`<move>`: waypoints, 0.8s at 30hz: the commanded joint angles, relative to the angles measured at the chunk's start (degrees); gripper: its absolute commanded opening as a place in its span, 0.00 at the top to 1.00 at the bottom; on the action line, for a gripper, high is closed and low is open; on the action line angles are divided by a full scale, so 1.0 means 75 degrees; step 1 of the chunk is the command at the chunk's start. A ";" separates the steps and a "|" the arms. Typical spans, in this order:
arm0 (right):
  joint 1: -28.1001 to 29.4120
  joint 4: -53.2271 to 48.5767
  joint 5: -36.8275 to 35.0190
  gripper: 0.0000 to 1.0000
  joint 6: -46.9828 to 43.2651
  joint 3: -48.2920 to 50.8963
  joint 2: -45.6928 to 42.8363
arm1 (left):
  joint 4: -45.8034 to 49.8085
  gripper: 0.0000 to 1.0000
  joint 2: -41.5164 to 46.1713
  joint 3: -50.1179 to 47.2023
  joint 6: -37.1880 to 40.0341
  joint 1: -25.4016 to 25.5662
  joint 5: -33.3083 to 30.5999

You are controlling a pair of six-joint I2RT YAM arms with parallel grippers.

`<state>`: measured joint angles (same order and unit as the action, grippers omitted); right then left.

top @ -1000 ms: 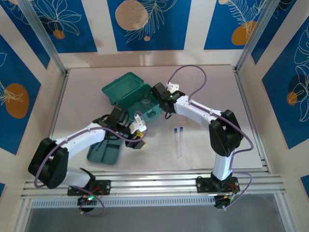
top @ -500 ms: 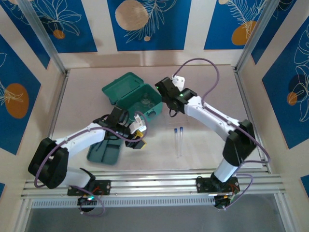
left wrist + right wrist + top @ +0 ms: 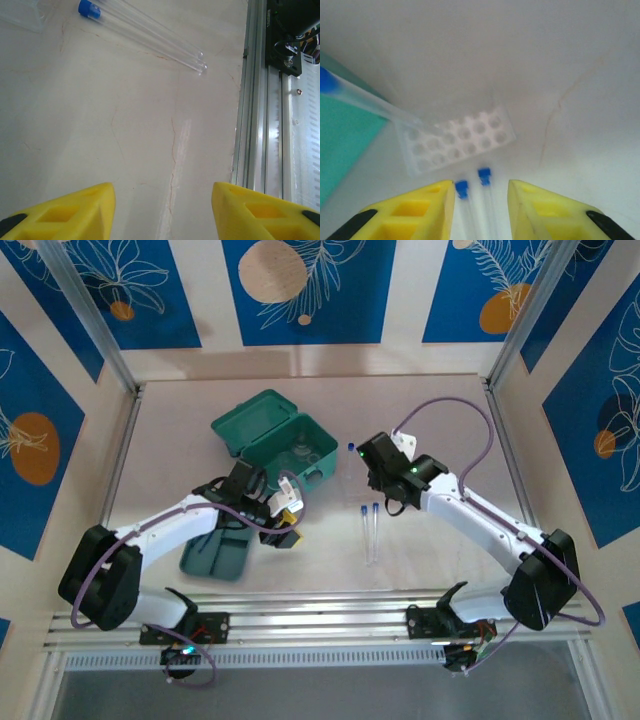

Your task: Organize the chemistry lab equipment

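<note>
The right end effector (image 3: 480,194) is part-open and holds nothing. In its wrist view, two capped tubes (image 3: 484,176) lie side by side on the tabletop (image 3: 580,75) in the gap between its yellow fingers (image 3: 427,200), low in the frame. Closing here would pinch only air, well above the tubes. The fingers are too high to catch either one or send it rolling, though they are thin, round and slippery-looking.

Just above them sits a clear rack (image 3: 455,140) of holes. A third tube (image 3: 370,102) slants out of it toward the upper left, its cap over the teal case (image 3: 340,150). A nudge to the rack could tip that tube out.

The left end effector (image 3: 162,200) is part-open and empty over bare tabletop. In the overhead view it is beside the dark-green tray (image 3: 213,558), at lower left.
</note>
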<state>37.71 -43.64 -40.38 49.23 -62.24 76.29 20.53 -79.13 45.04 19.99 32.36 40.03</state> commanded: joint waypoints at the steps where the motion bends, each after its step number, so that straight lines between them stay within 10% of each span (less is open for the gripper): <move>1: -0.0054 -0.0005 0.0651 0.68 0.0243 0.0571 -0.0244 | 0.0070 0.46 0.0027 0.0015 0.0061 -0.0073 0.0047; 24: -0.0638 0.1747 0.1798 0.74 0.0160 0.1317 0.2001 | 0.0149 0.46 -0.0034 0.0065 0.0045 -0.0080 -0.0034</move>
<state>33.69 -32.88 -28.60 50.70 -51.68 90.37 20.56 -79.29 45.04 19.92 32.36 39.97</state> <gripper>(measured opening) 0.262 0.537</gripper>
